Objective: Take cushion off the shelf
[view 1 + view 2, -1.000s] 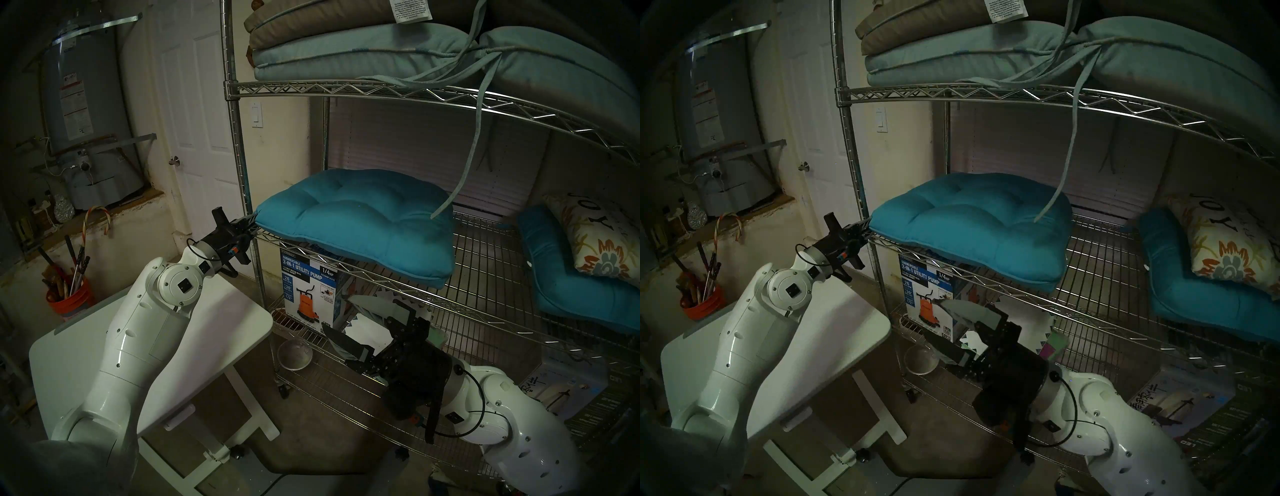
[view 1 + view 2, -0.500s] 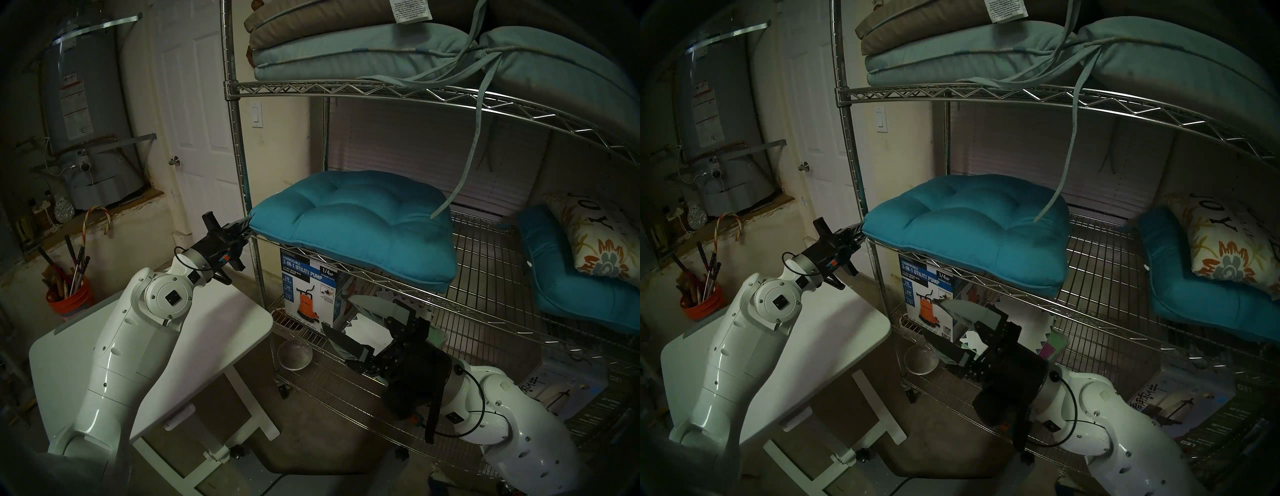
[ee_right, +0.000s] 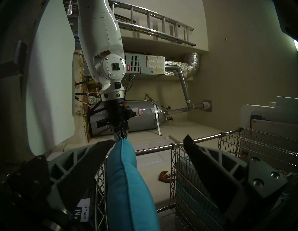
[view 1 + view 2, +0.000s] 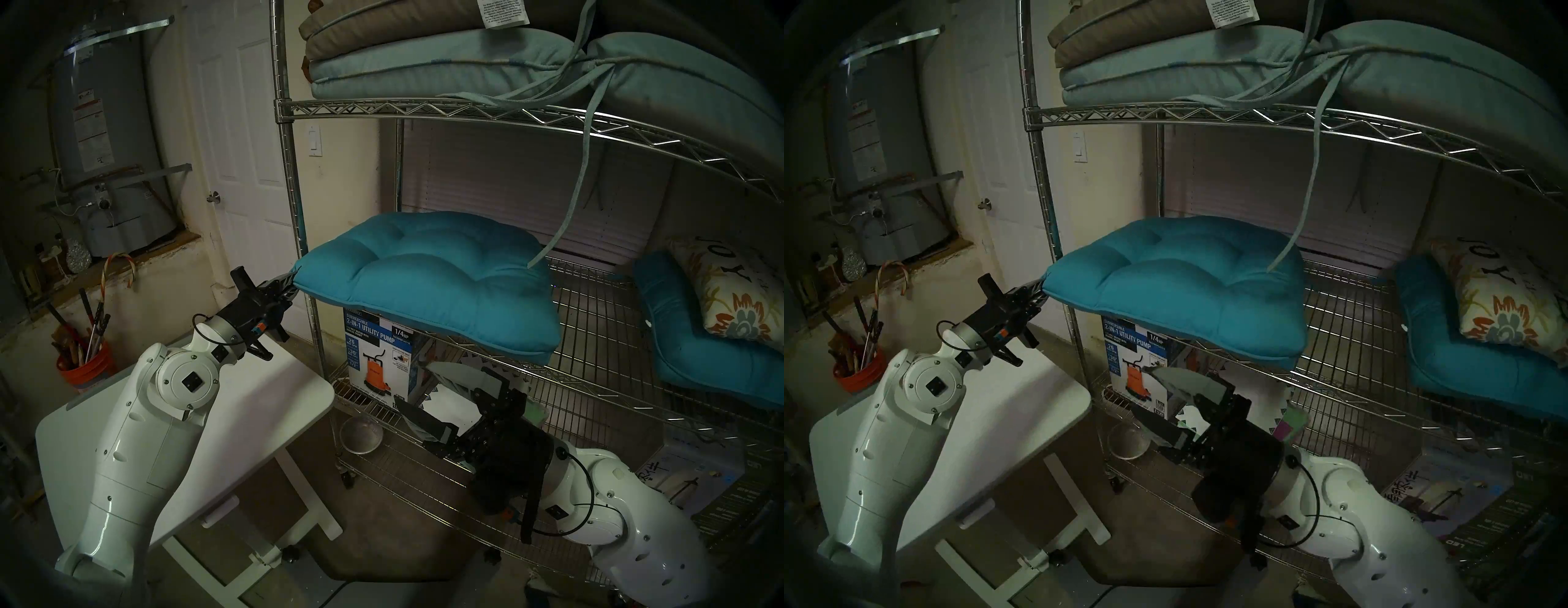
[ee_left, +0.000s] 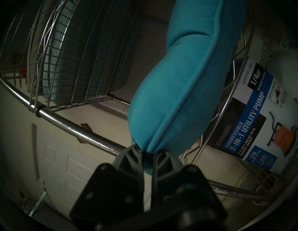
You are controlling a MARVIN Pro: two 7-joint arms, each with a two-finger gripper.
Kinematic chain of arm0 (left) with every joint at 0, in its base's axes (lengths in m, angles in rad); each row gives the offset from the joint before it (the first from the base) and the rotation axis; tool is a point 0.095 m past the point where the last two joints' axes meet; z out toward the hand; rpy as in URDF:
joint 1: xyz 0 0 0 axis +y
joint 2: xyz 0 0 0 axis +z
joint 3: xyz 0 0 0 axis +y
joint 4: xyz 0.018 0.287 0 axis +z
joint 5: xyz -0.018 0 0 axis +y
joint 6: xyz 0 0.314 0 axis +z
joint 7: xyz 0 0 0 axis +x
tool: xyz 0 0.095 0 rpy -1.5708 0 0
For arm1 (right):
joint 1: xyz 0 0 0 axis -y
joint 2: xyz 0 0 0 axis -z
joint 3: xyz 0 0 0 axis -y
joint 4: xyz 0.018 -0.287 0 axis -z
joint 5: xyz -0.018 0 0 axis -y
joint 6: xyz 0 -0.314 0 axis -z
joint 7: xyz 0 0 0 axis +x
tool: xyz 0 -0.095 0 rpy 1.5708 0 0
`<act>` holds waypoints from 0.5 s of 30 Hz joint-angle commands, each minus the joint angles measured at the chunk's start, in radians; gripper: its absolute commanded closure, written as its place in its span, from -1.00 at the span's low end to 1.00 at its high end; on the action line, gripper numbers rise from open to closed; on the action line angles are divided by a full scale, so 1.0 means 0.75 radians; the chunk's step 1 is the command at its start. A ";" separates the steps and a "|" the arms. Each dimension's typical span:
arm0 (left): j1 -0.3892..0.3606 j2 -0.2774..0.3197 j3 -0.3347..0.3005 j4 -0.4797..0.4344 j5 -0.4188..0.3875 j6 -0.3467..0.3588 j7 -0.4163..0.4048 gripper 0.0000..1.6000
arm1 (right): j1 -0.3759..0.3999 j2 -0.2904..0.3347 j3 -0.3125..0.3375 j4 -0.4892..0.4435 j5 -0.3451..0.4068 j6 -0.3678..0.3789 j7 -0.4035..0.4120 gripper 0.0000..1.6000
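Note:
The teal tufted cushion (image 4: 428,284) (image 4: 1178,288) lies on the middle tier of the chrome wire shelf (image 4: 292,170) (image 4: 1038,170). Its left corner sticks out past the front left post. My left gripper (image 4: 290,282) (image 4: 1038,291) (image 5: 147,150) is shut on that corner, left of the post and above the white table. The right wrist view also shows this grip (image 3: 121,135). My right gripper (image 4: 413,384) (image 4: 1144,390) (image 3: 150,139) is open and empty, below the middle tier in front of the rack. The cushion's piped edge (image 3: 127,185) shows above it there.
A white tilting table (image 4: 254,403) stands left of the rack under my left arm. A utility pump box (image 4: 377,352) and a metal bowl (image 4: 360,435) sit on the lower tiers. A bent teal cushion (image 4: 700,352) with a floral pillow lies at right. A pale tie (image 4: 568,212) hangs in front of the cushion.
My left gripper has drawn back to the left and a little down with the cushion's corner. The cushion slid left, past the front post. The right arm has not moved.

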 commanded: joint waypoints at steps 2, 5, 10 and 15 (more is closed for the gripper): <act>0.068 0.009 -0.082 -0.093 -0.043 0.007 0.019 1.00 | 0.000 -0.002 -0.002 -0.024 0.000 -0.002 -0.005 -1.00; 0.086 0.010 -0.098 -0.107 -0.052 0.010 0.015 1.00 | 0.000 -0.002 -0.002 -0.024 0.000 -0.002 -0.005 -1.00; 0.100 0.012 -0.111 -0.118 -0.057 0.013 0.012 1.00 | 0.000 -0.002 -0.002 -0.024 0.000 -0.002 -0.005 -1.00; 0.094 0.020 -0.108 -0.103 -0.047 -0.001 0.011 1.00 | 0.000 -0.002 -0.002 -0.024 0.000 -0.002 -0.005 -1.00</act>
